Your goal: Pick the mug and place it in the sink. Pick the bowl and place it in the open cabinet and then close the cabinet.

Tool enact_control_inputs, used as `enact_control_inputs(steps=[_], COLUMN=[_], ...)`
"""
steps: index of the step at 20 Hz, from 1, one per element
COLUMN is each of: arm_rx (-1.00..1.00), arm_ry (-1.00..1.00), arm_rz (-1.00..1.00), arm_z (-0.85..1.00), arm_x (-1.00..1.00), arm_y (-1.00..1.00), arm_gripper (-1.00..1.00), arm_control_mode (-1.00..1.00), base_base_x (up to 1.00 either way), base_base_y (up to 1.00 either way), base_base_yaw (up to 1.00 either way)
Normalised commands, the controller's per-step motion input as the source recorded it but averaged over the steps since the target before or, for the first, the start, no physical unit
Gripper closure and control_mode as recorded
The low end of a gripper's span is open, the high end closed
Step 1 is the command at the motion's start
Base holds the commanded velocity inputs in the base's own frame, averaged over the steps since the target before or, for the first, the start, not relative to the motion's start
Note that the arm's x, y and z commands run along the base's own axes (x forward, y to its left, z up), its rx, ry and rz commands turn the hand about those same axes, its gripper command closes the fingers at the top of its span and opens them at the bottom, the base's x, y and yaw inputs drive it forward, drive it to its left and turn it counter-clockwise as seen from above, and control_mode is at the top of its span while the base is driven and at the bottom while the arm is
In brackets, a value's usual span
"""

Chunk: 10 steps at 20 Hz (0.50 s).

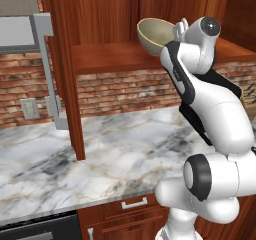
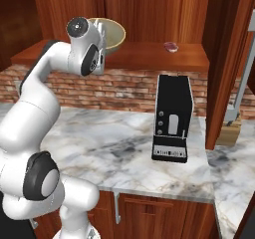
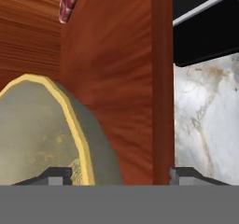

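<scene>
1. Bowl [image 1: 156, 35] sits tilted on its side at the front edge of the cabinet shelf [image 1: 115, 59], open mouth turned outward toward the room; in the right base view the bowl [image 2: 110, 34] shows just beside the arm's wrist.
2. End effector [image 3: 120, 175] is at the bowl: in the hand view one fingertip [image 3: 55, 175] lies over the bowl's inner face next to the pale yellow rim, the other fingertip [image 3: 186, 175] stands well clear of the bowl's outer wall. Jaws read as spread wide; whether any pad touches the bowl cannot be told.
3. Cabinet [image 2: 149, 14] is open. Relative to the bowl, the shelf runs on bare toward a small pinkish item [image 2: 171, 46] farther along the same board.
4. Cabinet door [image 1: 67, 84] stands swung out beside the bowl, its edge hanging over the marble tabletop [image 1: 100, 154].
5. Black coffee machine [image 2: 172, 118] stands on the tabletop below the shelf, well apart from the bowl; open marble lies around it.
6. Brick wall [image 1: 125, 91] closes the back between shelf and tabletop.
</scene>
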Motion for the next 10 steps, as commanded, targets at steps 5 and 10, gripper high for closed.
enact_control_inputs(steps=[5,10], arm_rx=[0.0,0.0], arm_ry=[-0.05,-0.1], arm_rz=[0.0,0.0], arm_z=[0.06,0.25], arm_x=[0.0,0.0], arm_y=[0.0,0.0], arm_gripper=[-1.0,-1.0], arm_control_mode=[-1.0,-1.0], base_base_x=[0.0,0.0], base_base_y=[0.0,0.0], base_base_yaw=[0.0,0.0])
